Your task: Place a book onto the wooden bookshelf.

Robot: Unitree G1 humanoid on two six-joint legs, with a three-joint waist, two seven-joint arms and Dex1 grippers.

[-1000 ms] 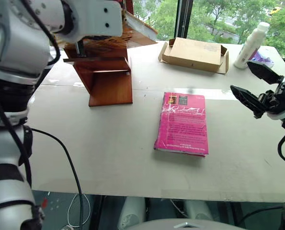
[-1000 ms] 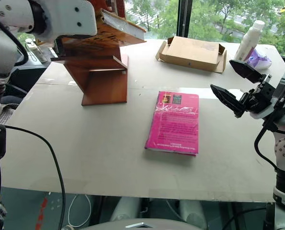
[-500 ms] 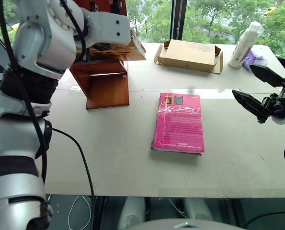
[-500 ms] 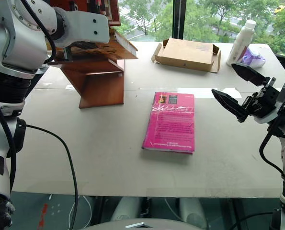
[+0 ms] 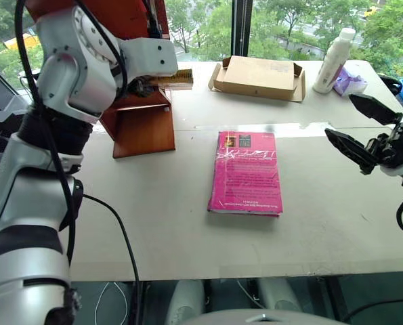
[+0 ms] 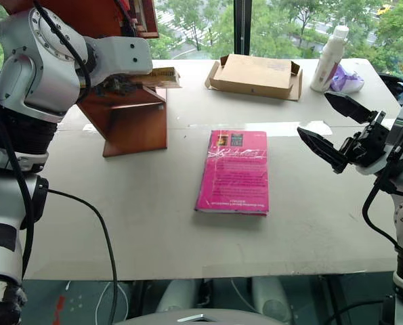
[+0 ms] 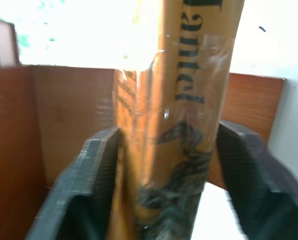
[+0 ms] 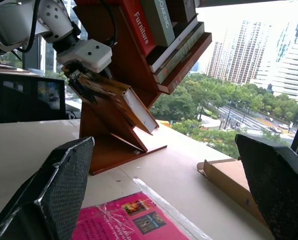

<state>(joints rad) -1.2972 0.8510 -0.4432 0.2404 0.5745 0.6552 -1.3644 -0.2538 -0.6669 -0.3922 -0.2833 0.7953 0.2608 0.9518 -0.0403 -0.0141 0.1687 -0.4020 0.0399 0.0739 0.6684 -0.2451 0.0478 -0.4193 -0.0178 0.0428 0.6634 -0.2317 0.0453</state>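
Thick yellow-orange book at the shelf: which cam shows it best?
Right wrist view: the thick yellow-orange book shows whole, tilted against the reddish-brown wooden bookshelf. Left wrist view shows its spine close up; eye views, one edge.

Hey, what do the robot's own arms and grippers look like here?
The left arm is glossy white and silver with rounded joints, a boxy white wrist and black cables along it. The right gripper has two black wedge-shaped fingers with a textured inner face on a white wrist. The left gripper has matching dark fingers.
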